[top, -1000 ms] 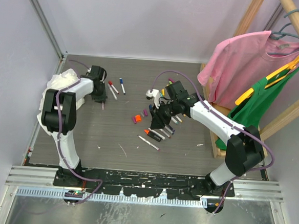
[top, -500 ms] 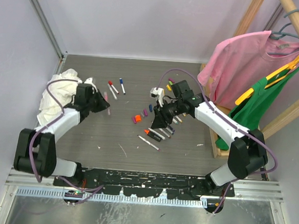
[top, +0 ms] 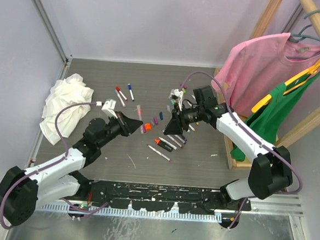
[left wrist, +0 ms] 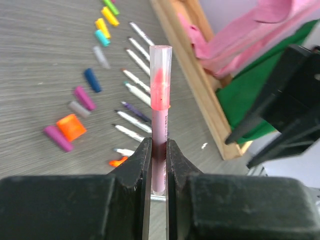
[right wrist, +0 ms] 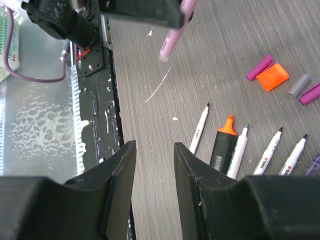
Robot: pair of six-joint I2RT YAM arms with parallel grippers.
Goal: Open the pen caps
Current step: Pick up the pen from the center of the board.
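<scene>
Centre frame, a pink pen (left wrist: 159, 130) wears a clear cap (left wrist: 161, 65). To its left: orange cap (left wrist: 71, 126), magenta cap (left wrist: 57, 138), blue cap (left wrist: 92, 80) on a grey streaked table (left wrist: 40, 60).

High rear overview, two wrist close-ups

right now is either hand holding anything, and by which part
The left hand pinches a pink pen by its barrel, capped tip pointing away. The right hand holds nothing.
</scene>
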